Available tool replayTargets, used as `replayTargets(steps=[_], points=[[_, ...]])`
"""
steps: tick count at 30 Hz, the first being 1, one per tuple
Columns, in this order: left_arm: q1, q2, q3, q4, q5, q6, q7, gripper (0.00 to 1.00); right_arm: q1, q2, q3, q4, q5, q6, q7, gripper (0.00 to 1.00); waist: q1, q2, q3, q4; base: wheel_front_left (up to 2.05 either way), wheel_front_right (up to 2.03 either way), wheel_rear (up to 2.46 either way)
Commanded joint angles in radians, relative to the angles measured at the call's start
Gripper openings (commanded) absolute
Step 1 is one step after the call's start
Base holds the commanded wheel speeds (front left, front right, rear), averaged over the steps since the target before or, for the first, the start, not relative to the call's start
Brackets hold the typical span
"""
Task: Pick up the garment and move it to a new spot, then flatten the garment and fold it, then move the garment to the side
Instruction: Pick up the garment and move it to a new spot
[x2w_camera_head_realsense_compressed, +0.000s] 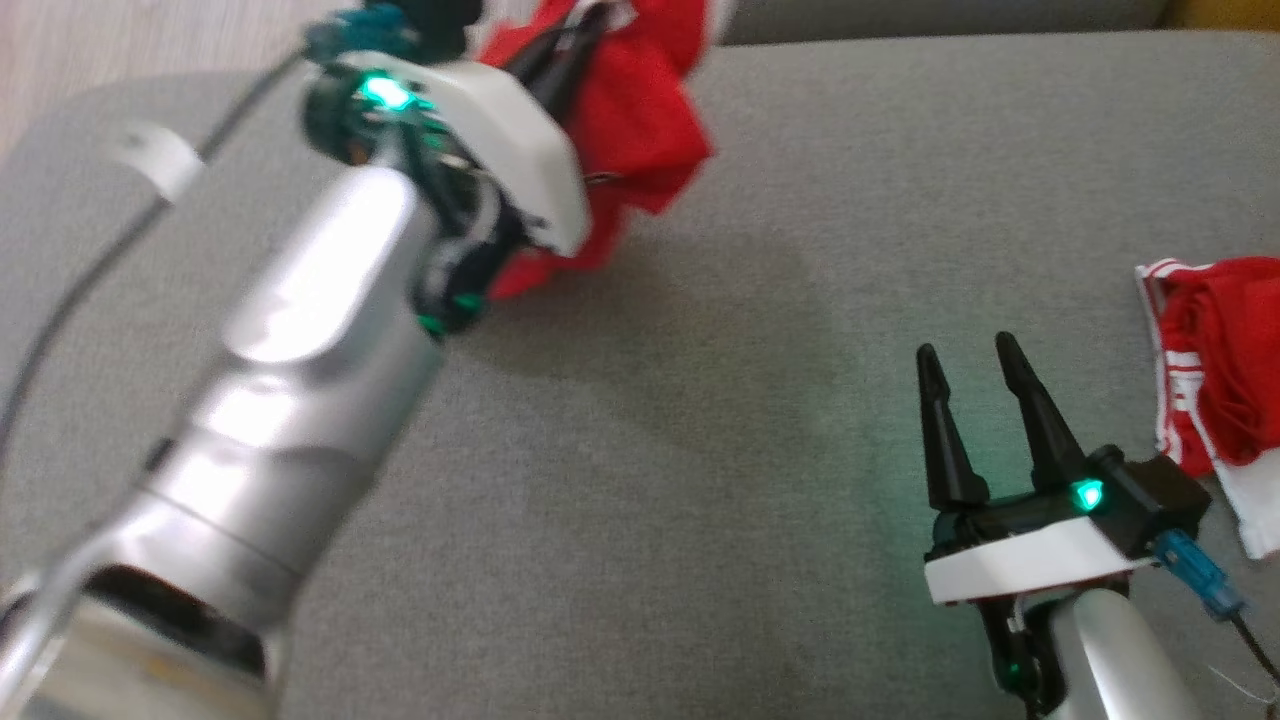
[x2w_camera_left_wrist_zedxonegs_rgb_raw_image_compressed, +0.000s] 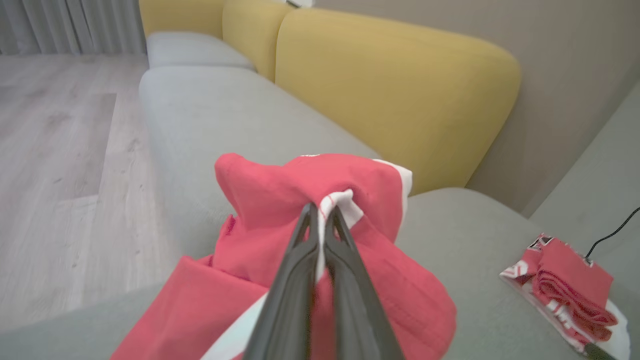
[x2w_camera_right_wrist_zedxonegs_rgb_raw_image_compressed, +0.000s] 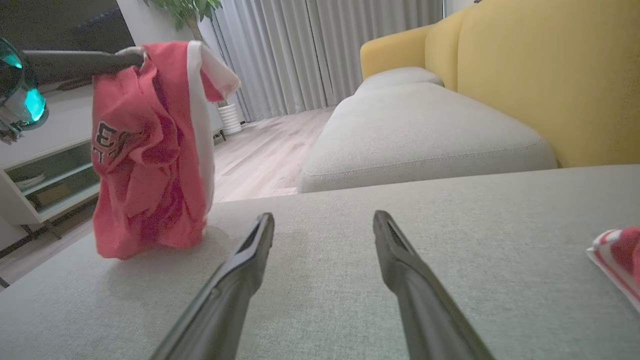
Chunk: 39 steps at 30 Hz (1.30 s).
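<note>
Between the left fingers (x2w_camera_left_wrist_zedxonegs_rgb_raw_image_compressed: 292, 285), clamped together, hangs the red garment (x2w_camera_left_wrist_zedxonegs_rgb_raw_image_compressed: 270, 195); right fingers (x2w_camera_right_wrist_zedxonegs_rgb_raw_image_compressed: 240, 275) stand wide, empty.

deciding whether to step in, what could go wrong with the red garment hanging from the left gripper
The left gripper pinches only a small bunch of the red garment, so it may slip free. Its lower edge reaches the grey cushion and could drag and crumple.
</note>
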<state>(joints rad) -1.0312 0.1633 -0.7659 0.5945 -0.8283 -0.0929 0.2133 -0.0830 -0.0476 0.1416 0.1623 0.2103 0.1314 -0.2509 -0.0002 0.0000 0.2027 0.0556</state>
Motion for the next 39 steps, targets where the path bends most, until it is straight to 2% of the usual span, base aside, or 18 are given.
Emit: replayTargets(steps=[1, 5, 9, 12, 13, 15, 16, 17, 18, 24, 28, 31, 33, 39], points=[[-0.014, -0.004, 0.034, -0.053, 0.017, 0.027, -0.037, 0.0, -0.003, -0.003, 0.009, -0.036, 0.005, -0.001, -0.011, 1.0, 0.0002, 0.0, -0.02, -0.015, 0.0, 0.0, 0.0], [0.036, -0.058, 0.019, -0.098, 0.074, 0.128, -0.152, 0.0, 0.002, -0.003, -0.014, -0.044, 0.007, -0.001, -0.011, 1.0, 0.0002, 0.0, -0.034, -0.036, 0.0, 0.0, 0.0], [0.11, -0.093, -0.029, -0.107, 0.12, 0.209, -0.242, 0.0, 0.009, -0.003, -0.02, -0.045, 0.012, -0.001, -0.011, 1.0, 0.0002, 0.0, -0.047, -0.06, 0.0, 0.0, 0.0], [0.171, -0.106, -0.078, -0.101, 0.143, 0.259, -0.299, 0.0, 0.018, -0.003, -0.024, -0.044, 0.018, -0.001, -0.011, 1.0, 0.0002, 0.0, -0.058, -0.074, 0.0, 0.0, 0.0], [0.171, -0.106, -0.078, -0.101, 0.143, 0.259, -0.299, 0.0, 0.018, -0.003, -0.024, -0.044, 0.018, -0.001, -0.011, 1.0, 0.0002, 0.0, -0.058, -0.074, 0.0, 0.0, 0.0], [0.206, -0.11, -0.127, -0.091, 0.166, 0.288, -0.328, 0.0, 0.023, -0.003, -0.025, -0.044, 0.022, -0.001, -0.011, 1.0, 0.0002, 0.0, -0.063, -0.08, 0.0, 0.0, 0.0], [0.221, -0.111, -0.157, -0.085, 0.179, 0.299, -0.336, 0.29, 0.025, -0.003, -0.024, -0.043, 0.024, -0.001, -0.011, 1.0, 0.0002, 0.0, -0.065, -0.082, 0.0, 0.0, 0.0], [0.235, -0.112, -0.188, -0.082, 0.19, 0.31, -0.339, 0.84, 0.026, -0.003, -0.024, -0.043, 0.025, -0.001, -0.011, 1.0, 0.0002, 0.0, -0.067, -0.084, 0.0, 0.0, 0.0], [0.248, -0.112, -0.218, -0.088, 0.191, 0.317, -0.341, 1.0, 0.027, -0.003, -0.023, -0.042, 0.026, -0.001, -0.011, 1.0, 0.0002, 0.0, -0.068, -0.085, 0.0, 0.0, 0.0], [0.294, -0.113, -0.37, -0.126, 0.156, 0.327, -0.305, 1.0, 0.03, -0.003, -0.018, -0.042, 0.034, -0.001, -0.011, 1.0, 0.0002, 0.0, -0.073, -0.079, 0.0, 0.0, 0.0], [0.285, -0.113, -0.393, -0.128, 0.13, 0.332, -0.313, 1.0, 0.032, -0.003, -0.017, -0.043, 0.038, -0.001, -0.011, 1.0, 0.0002, 0.0, -0.076, -0.066, 0.0, 0.0, 0.0], [0.265, -0.109, -0.352, -0.107, 0.117, 0.349, -0.354, 1.0, 0.035, -0.003, -0.018, -0.045, 0.04, -0.001, -0.011, 1.0, 0.0002, 0.0, -0.079, -0.054, 0.0, 0.0, 0.0], [0.255, -0.086, -0.309, -0.097, 0.106, 0.361, -0.393, 1.0, 0.037, -0.003, -0.022, -0.048, 0.039, -0.001, -0.011, 1.0, 0.0002, 0.0, -0.079, -0.044, 0.0, 0.0, 0.0], [0.284, 0.046, -0.168, -0.135, 0.092, 0.4, -0.465, 1.0, 0.046, -0.003, -0.032, -0.056, 0.027, -0.001, -0.011, 1.0, 0.0002, 0.0, -0.084, -0.011, 0.0, 0.0, 0.0]])
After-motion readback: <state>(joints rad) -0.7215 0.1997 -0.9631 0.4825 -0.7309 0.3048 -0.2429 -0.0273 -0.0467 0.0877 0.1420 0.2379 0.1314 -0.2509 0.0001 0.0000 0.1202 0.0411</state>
